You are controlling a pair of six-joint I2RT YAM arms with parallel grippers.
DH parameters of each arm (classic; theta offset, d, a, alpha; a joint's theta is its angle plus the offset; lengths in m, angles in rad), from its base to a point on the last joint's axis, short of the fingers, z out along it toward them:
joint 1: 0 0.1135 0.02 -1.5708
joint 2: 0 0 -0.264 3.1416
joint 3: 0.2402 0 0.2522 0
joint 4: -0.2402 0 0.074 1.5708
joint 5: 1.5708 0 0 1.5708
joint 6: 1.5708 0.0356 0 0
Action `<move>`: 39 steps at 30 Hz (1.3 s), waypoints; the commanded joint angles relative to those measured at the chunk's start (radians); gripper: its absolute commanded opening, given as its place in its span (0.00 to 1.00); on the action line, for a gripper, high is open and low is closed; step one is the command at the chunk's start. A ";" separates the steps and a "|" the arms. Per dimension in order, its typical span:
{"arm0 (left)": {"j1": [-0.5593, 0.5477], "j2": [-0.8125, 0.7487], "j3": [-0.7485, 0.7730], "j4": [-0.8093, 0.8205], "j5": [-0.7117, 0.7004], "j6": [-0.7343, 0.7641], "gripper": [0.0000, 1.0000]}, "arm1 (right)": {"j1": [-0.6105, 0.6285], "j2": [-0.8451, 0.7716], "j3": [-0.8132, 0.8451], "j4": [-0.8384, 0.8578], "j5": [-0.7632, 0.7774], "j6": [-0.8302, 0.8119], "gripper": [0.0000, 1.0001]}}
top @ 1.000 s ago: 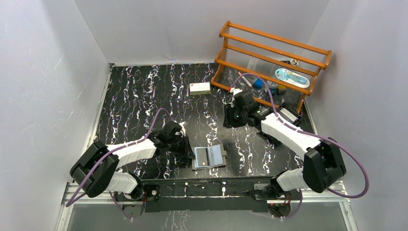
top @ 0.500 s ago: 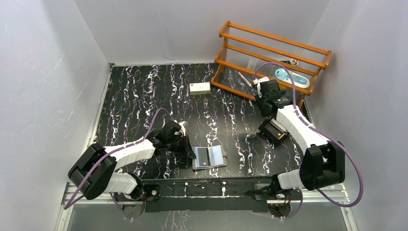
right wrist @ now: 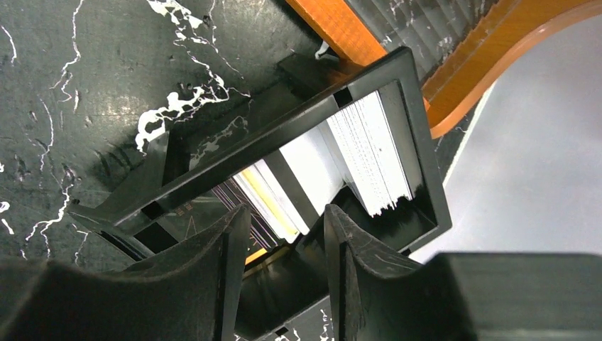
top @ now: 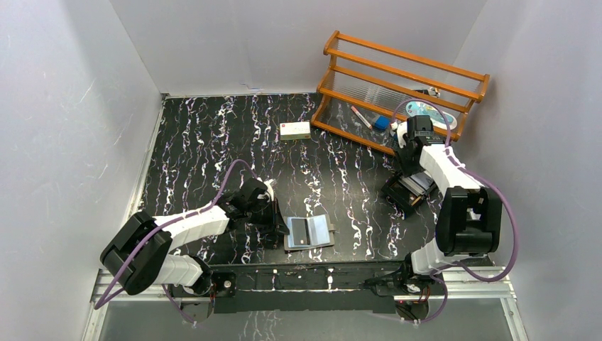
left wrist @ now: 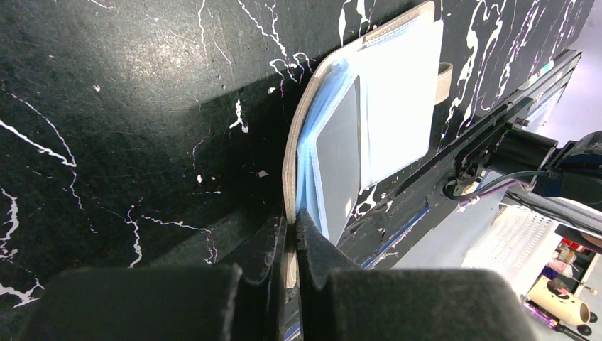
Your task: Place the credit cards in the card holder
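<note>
The grey card holder [top: 318, 229] lies open near the front edge, its light blue sleeves up and a dark card [left wrist: 339, 156] in one sleeve. My left gripper [left wrist: 291, 227] is shut on the holder's [left wrist: 397, 92] cover edge, seen in the top view at the holder's left side [top: 278, 226]. The credit cards stand on edge in the black tray [top: 397, 195]: a white stack [right wrist: 373, 153] and yellow-edged cards [right wrist: 273, 199]. My right gripper [right wrist: 287, 220] hangs open just above those cards, gripping nothing; it points down over the tray [right wrist: 419, 114] in the top view [top: 412, 167].
A wooden rack [top: 397, 71] with a pen and blue items stands at the back right, right behind the tray. A white box with a red mark [top: 294, 130] lies mid-table at the back. Grey walls enclose three sides.
My right arm has swung from the table's middle to the right and now hovers over the black tray. The left arm and the card holder have not moved.
</note>
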 commanded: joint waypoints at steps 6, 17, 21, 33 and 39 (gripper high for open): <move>0.003 -0.013 0.006 0.002 0.025 0.023 0.00 | -0.011 0.006 0.023 -0.012 -0.108 -0.033 0.55; 0.004 0.023 -0.008 0.045 0.048 0.020 0.00 | -0.009 0.015 -0.088 0.091 0.021 -0.030 0.56; 0.004 0.015 -0.009 0.036 0.041 0.023 0.00 | -0.010 -0.015 -0.128 0.155 0.001 -0.059 0.56; 0.004 0.018 -0.009 0.036 0.039 0.021 0.00 | 0.008 -0.039 -0.151 0.190 -0.038 -0.094 0.57; 0.005 0.036 -0.005 0.048 0.050 0.020 0.00 | 0.021 -0.056 -0.132 0.136 -0.071 -0.085 0.57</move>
